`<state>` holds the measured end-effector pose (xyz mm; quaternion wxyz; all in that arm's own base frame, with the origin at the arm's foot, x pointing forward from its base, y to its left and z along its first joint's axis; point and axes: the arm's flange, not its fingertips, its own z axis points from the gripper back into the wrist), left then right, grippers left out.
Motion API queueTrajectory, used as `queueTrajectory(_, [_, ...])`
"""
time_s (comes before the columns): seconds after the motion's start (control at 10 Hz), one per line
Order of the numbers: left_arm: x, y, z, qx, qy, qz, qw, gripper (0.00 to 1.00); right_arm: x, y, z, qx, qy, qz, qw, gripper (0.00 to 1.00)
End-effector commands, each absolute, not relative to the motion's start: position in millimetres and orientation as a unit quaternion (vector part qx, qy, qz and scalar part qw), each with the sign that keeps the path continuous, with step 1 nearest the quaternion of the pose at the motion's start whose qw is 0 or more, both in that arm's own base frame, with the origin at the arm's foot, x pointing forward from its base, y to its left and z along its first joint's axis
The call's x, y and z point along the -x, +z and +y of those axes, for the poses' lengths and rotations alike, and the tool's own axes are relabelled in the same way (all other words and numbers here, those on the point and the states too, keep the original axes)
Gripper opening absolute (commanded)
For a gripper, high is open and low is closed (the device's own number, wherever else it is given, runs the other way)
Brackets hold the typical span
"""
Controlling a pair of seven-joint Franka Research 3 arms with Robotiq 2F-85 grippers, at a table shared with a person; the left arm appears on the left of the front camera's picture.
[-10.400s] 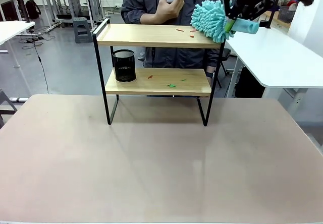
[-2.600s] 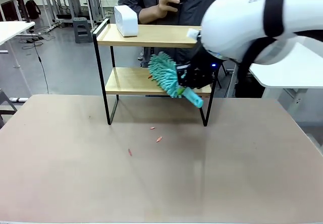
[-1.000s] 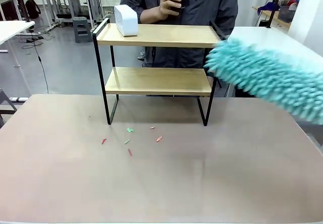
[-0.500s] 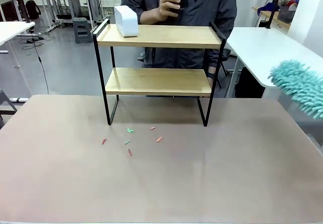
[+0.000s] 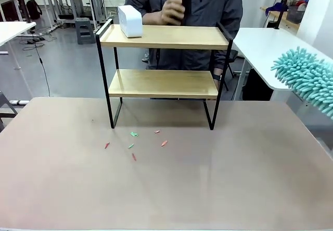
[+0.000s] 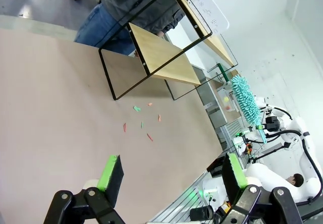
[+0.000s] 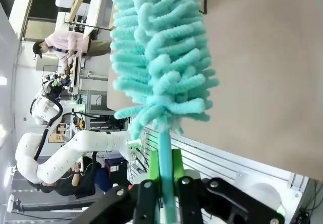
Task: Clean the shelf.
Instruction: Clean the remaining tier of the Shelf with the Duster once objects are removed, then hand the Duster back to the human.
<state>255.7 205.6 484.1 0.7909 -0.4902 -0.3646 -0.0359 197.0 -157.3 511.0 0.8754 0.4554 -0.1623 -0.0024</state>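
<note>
The shelf point(image 5: 162, 82) stands at the table's far side, both wooden boards bare except for a white box point(image 5: 130, 21) at the left end of the top board. The same shelf point(image 6: 164, 62) appears tilted in the left wrist view. A teal fluffy duster point(image 5: 307, 80) hangs in the air at the right edge, away from the shelf. My right gripper point(image 7: 165, 171) is shut on the duster's teal handle, the head point(image 7: 156, 52) pointing away from it. My left gripper point(image 6: 171, 171) is open above the table with nothing between its green pads.
Several small red and green scraps point(image 5: 132, 142) lie on the table point(image 5: 166, 189) in front of the shelf's legs. A person stands behind the shelf, one hand point(image 5: 170, 10) holding a dark object above the top board. A white table point(image 5: 270, 54) stands at right.
The duster swung from beside the shelf's right post out to the right edge and came down lower. The person's hand dropped a little. The scraps have moved from the shelf's boards to the table.
</note>
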Motion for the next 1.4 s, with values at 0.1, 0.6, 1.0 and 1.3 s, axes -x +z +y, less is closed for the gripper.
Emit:
queueTrajectory(0.1, [-257,485,204,0.494,-0.041,-0.376,0.783,1.00,-199,510,-162,-0.452,0.008,-0.166,0.876,0.12])
queueTrajectory(0.6, [-257,485,204,0.494,-0.041,-0.376,0.783,1.00,-199,510,-162,-0.452,0.008,-0.166,0.876,0.12])
queueTrajectory(1.0, [-248,532,181,0.497,-0.118,-0.378,0.772,1.00,-203,550,-155,-0.450,0.042,-0.201,0.869,0.12])
queueTrajectory(1.3, [-254,595,79,0.553,-0.316,-0.300,0.710,1.00,-229,663,-94,-0.414,0.236,-0.215,0.852,0.12])
